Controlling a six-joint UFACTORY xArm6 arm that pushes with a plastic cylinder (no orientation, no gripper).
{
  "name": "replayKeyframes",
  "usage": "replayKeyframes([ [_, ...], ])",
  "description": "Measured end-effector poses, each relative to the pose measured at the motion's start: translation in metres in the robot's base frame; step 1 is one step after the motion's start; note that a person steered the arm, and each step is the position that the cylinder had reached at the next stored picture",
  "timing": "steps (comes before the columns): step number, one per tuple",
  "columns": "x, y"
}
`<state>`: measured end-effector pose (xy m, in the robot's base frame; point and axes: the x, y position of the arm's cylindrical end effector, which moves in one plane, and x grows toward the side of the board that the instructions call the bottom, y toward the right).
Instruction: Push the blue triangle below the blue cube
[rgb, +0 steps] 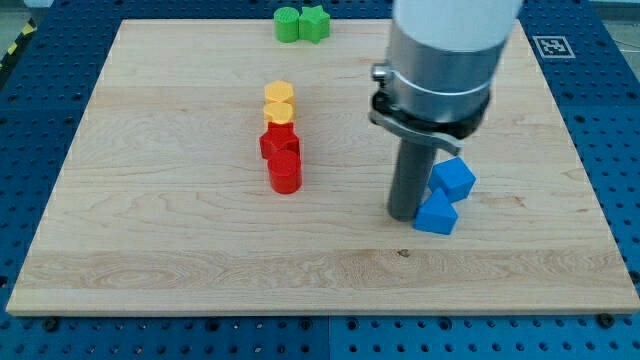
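Blue triangle (436, 214) sits on the wooden surface (180, 250) at the view's lower right, directly under the blue cube (455, 178) as seen in the view; the two blocks look to be touching, cube's lower edge against the triangle's top. My tip (403, 216) is down at the surface just on the view's left of the blue triangle, right up against its left side, though can't tell for sure whether there's actual contact or a hair of gap. The end effector is only a plain dark rod under a grey cylinder w/ a dark clamp ring, so nothing on it opens or closes & it holds nothing; at most it presses on the triangle's side. Blue cube is up & to the view's right of the rod, partly hidden behind it. Well apart, toward the view's centre-left: two yellow blocks (279, 103) stacked close in a line w/ two red blocks (282, 158) just below them, shapes hard to make out. At the view's top edge of the surface, two green blocks (301, 23) side by side, touching.
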<state>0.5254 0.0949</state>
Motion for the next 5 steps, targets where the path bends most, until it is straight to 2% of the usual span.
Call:
replayKeyframes([
  [1,-0.001,0.03],
  [2,-0.001,0.025],
  [3,0.012,0.008],
  [4,0.038,0.015],
  [5,0.04,0.045],
])
